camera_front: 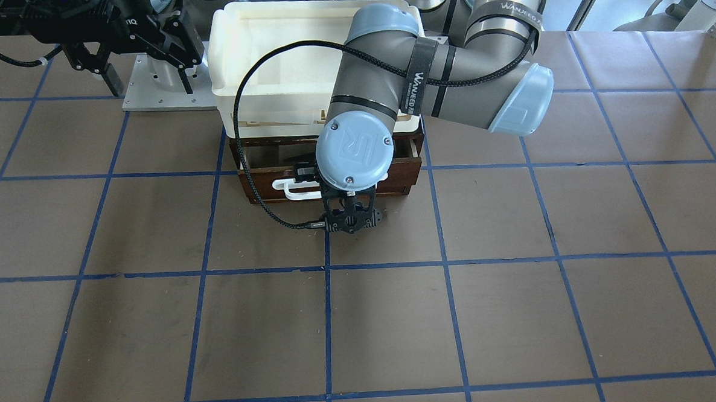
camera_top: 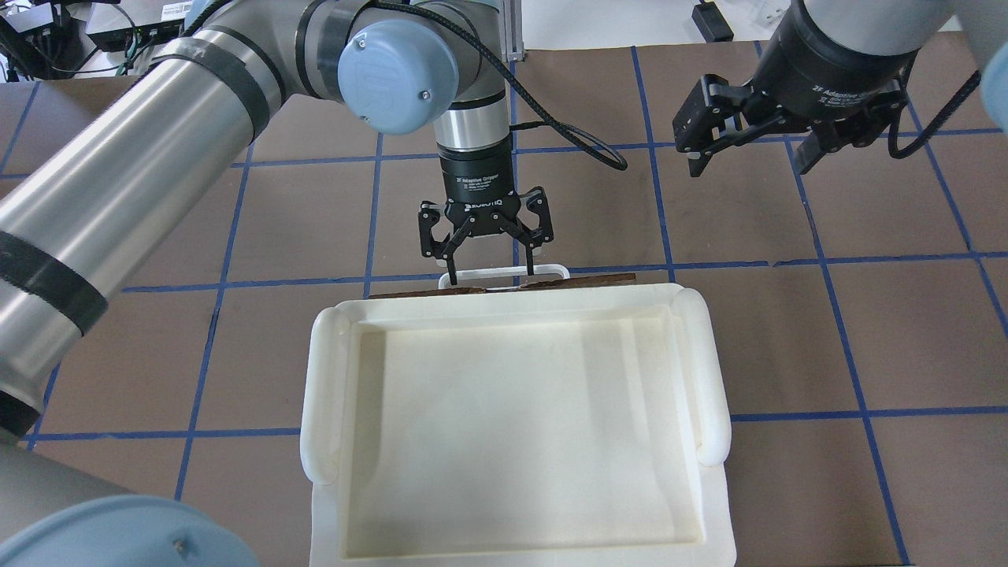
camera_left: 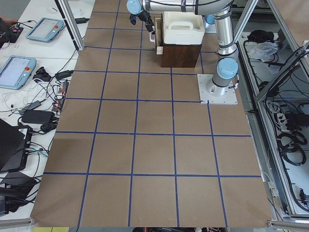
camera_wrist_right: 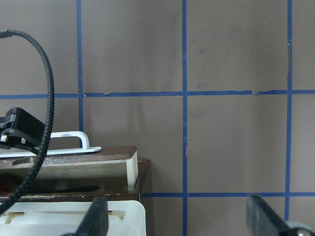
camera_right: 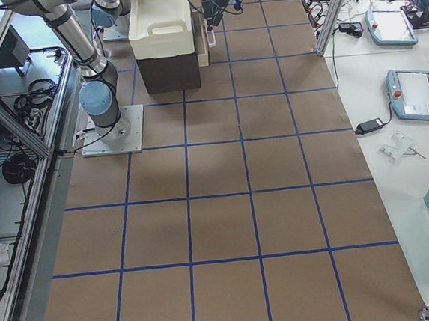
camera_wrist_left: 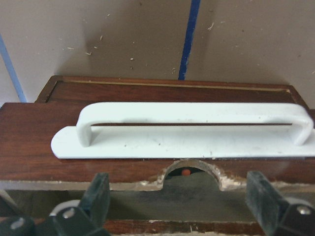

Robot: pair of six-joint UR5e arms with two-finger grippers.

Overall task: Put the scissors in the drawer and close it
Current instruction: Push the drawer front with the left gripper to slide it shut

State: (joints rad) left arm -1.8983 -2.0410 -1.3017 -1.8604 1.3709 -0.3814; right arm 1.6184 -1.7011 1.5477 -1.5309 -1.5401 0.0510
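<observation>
The dark brown drawer [camera_front: 406, 176] stands a little way out under a white tray [camera_top: 512, 313]. Its white bar handle [camera_wrist_left: 192, 113] faces away from the robot. My left gripper [camera_top: 490, 276] hangs open just above that handle [camera_top: 504, 272], with its fingers [camera_wrist_left: 96, 196] spread and nothing between them. Of the scissors, only a slim dark blade [camera_wrist_right: 74, 188] shows in the drawer's gap, plus an orange speck [camera_wrist_left: 185, 172] behind the front's notch. My right gripper [camera_top: 752, 157] is open and empty, held high off to the side.
The white tray [camera_front: 230, 49] covers the cabinet's top. A metal base plate [camera_front: 142, 98] lies beside the cabinet behind the right gripper [camera_front: 147, 83]. Brown table covering with blue grid lines stretches out in front of the drawer. Tablets and cables lie on side tables [camera_left: 19, 67].
</observation>
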